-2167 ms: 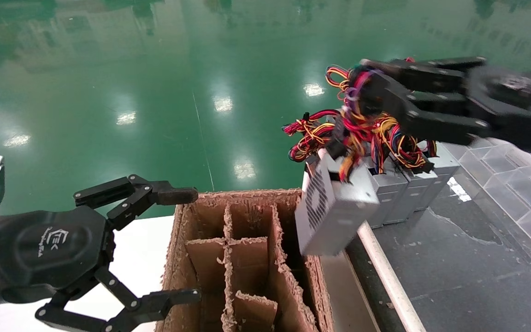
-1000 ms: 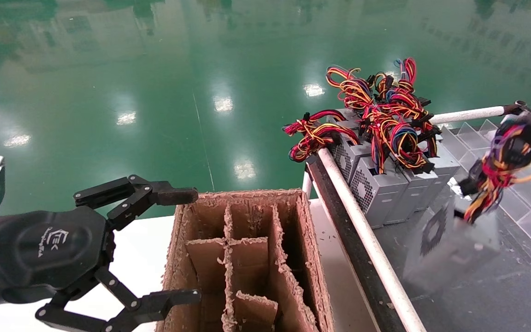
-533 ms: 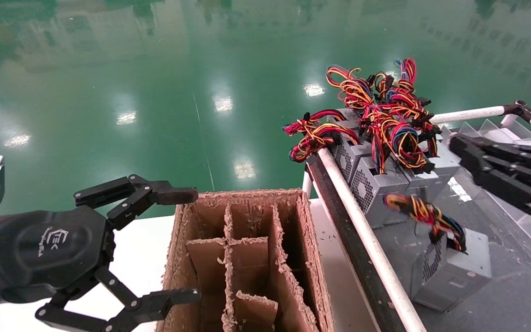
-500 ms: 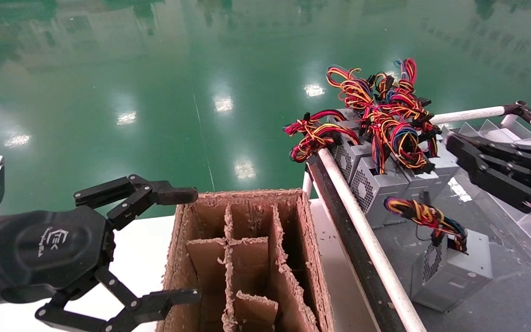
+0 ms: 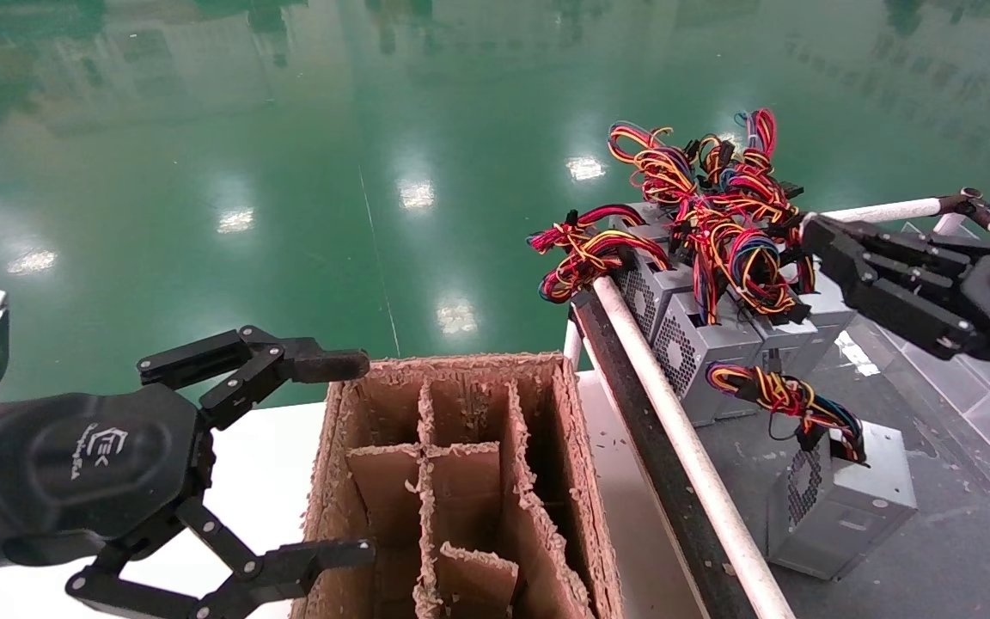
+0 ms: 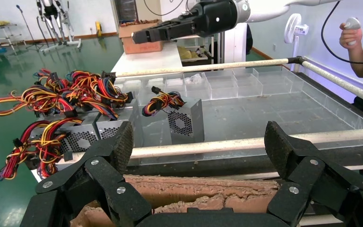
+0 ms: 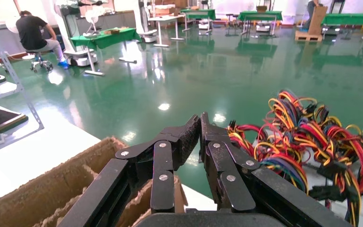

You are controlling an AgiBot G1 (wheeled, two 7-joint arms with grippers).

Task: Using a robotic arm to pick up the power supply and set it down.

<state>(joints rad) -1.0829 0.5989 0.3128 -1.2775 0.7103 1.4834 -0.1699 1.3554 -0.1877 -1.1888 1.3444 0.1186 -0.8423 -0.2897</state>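
Head view gives you the whole layout: the power supply [image 5: 843,507] stands alone on the dark tray floor [image 5: 959,550], just right of the white rail [image 5: 684,456], its wire bundle [image 5: 783,400] curling off its top. Nothing is holding it. Behind it, a row of other grey units [image 5: 718,344] sits against the rail with a tangle of red and yellow cables [image 5: 710,215] piled on top.

Your right gripper [image 5: 813,236] hangs in the air above the tray, well apart from the set-down unit, its tip near the cable tangle. From the head you cannot judge its fingers well; the right wrist view settles it, showing the two fingertips [image 7: 189,135] pressed together with nothing between them. That same view looks past them to the cable tangle [image 7: 312,137] and a corner of the cardboard divider box [image 7: 71,189], but the lone unit is out of its frame.

Your left gripper [image 5: 336,456] is parked at the left edge of the divider box [image 5: 452,481], fingers spread wide. Its wrist view shows from another side what the head also shows: the perforated fan face of the power supply [image 6: 184,123] seen side-on beyond the rail [image 6: 208,149], and the right gripper [image 6: 139,37] floating high above it.
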